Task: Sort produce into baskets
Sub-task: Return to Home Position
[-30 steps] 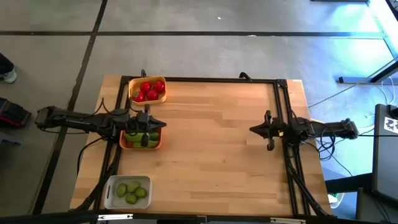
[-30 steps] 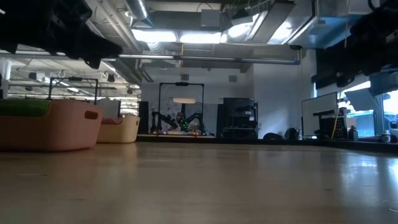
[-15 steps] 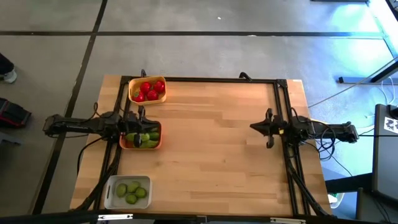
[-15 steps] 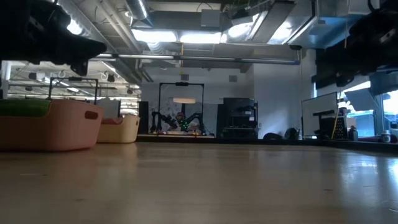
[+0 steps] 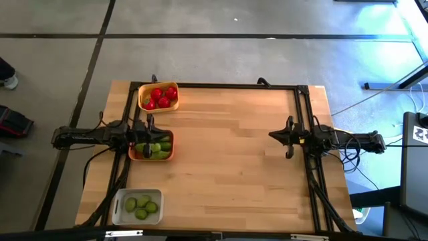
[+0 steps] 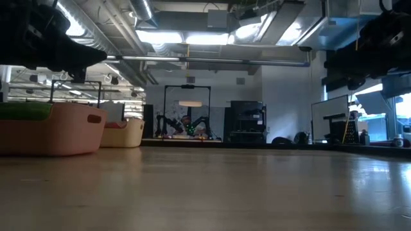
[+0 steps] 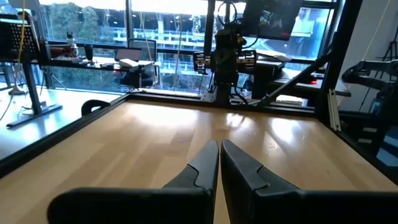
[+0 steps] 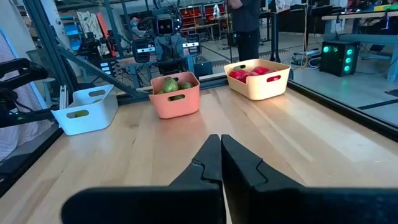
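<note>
Red tomatoes (image 5: 160, 96) sit in the yellow basket (image 5: 159, 108), upper left. Cucumbers (image 5: 160, 148) lie in the orange basket (image 5: 154, 158) below it, limes (image 5: 142, 206) in the white basket (image 5: 118, 201) (lower left). The left gripper (image 5: 148, 132) hangs over the orange basket, jaws together and empty. The right gripper (image 5: 274, 137), middle right, is the same.

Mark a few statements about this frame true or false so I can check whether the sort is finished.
The yellow basket holds the tomatoes. True.
Loose produce lies outside the baskets. False: every visible piece sits in a basket.
Both grippers are shut. True: the left gripper and the right gripper each show fingers together.
The white basket holds cucumbers. False: the white basket holds limes; the cucumbers lie in the orange basket.
</note>
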You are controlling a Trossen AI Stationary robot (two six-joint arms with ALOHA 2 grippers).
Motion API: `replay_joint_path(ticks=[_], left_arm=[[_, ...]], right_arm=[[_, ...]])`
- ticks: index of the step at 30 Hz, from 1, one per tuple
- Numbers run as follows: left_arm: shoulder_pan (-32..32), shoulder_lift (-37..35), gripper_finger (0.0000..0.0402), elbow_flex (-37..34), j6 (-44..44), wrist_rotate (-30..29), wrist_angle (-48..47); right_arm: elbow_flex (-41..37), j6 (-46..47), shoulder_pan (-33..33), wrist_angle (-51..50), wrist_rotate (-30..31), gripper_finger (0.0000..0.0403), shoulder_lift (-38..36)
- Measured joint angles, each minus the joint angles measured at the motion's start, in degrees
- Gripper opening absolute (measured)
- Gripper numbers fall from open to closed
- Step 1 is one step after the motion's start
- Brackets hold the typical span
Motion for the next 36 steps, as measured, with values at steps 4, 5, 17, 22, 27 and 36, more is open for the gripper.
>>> replay_joint_path(ticks=[4,5,17,22,27,36], left_arm=[[0.0,0.0,0.0015,0.0,0.0,0.0,0.0],[0.0,0.0,0.0015,0.0,0.0,0.0,0.0],[0.2,-0.5,0.0015,0.0,0.9,-2.1,0.3],[0.2,-1.6,0.0015,0.1,2.1,-3.4,1.1],[0.1,-1.6,0.0015,0.1,1.3,-3.4,0.5],[0.1,-1.3,0.0015,0.1,1.2,-3.2,0.4]], right_arm=[[0.0,0.0,0.0,0.0,-0.1,0.0007,0.0],[0.0,0.0,0.0,0.0,-0.1,0.0007,0.0],[-0.1,0.1,0.0,-0.1,-0.2,0.0007,0.0],[-0.1,0.1,0.0,-0.1,-0.2,0.0007,0.0],[-0.1,0.1,0.0,-0.2,-0.2,0.0007,0.0],[-0.1,0.1,0.0,-0.2,-0.2,0.0007,0.0]])
